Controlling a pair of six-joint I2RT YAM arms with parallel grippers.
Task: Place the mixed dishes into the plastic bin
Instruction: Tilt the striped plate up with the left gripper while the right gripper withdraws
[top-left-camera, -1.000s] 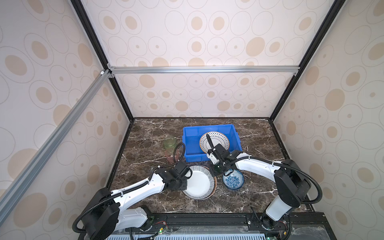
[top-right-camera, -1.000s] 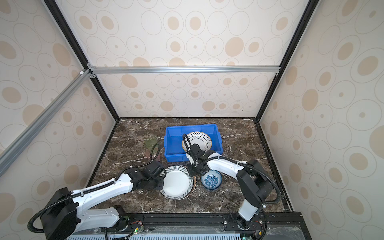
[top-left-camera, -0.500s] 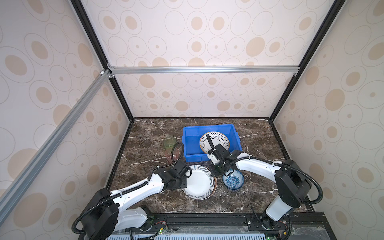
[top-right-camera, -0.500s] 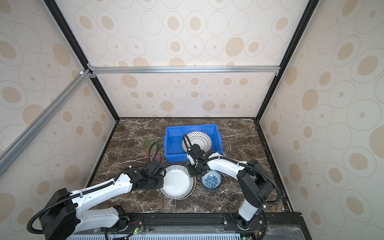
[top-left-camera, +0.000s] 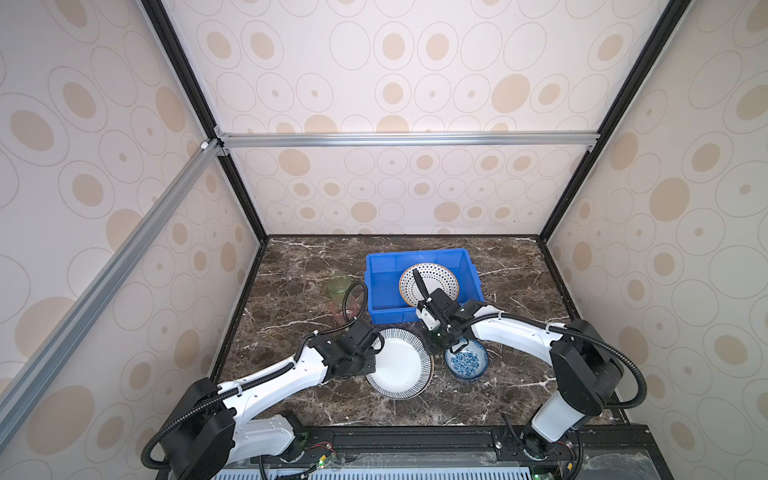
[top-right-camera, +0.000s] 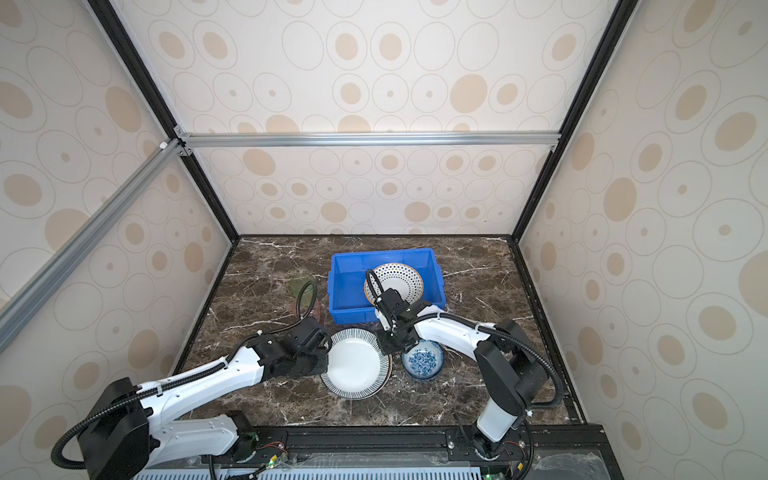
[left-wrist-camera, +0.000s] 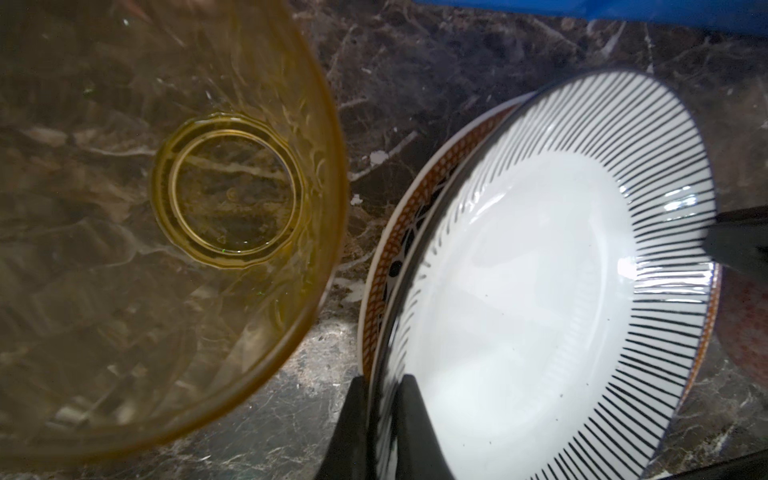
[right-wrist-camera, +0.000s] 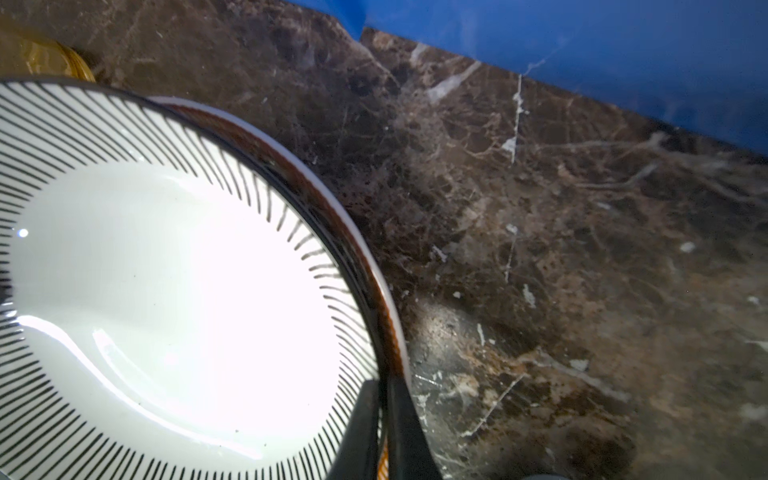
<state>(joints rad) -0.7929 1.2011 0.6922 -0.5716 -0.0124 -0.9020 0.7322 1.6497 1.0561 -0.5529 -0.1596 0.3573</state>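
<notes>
A white plate with a black-striped rim (top-left-camera: 400, 365) (top-right-camera: 356, 365) lies near the table's front, on top of a second plate with an orange-brown rim (left-wrist-camera: 380, 266) (right-wrist-camera: 376, 270). My left gripper (top-left-camera: 374, 358) (left-wrist-camera: 383, 399) is shut on the striped plate's left rim. My right gripper (top-left-camera: 432, 348) (right-wrist-camera: 383, 399) is shut on its right rim. Behind them stands the blue plastic bin (top-left-camera: 386, 293) (top-right-camera: 347, 291), holding a dotted plate (top-left-camera: 436, 282) (top-right-camera: 401, 279). A blue-floral bowl (top-left-camera: 466, 362) (top-right-camera: 424, 360) sits just right of the right gripper. A yellow cup (left-wrist-camera: 216, 195) stands by the left gripper.
A green cup (top-left-camera: 338, 284) and a pink cup (top-left-camera: 348, 309) stand left of the bin, with the left arm's cable looping over them. Patterned walls and black posts close the marble table (top-left-camera: 519, 374) in on three sides.
The left jaws have closed further onto the striped plate's rim. Both arms and the plate have hardly moved.
</notes>
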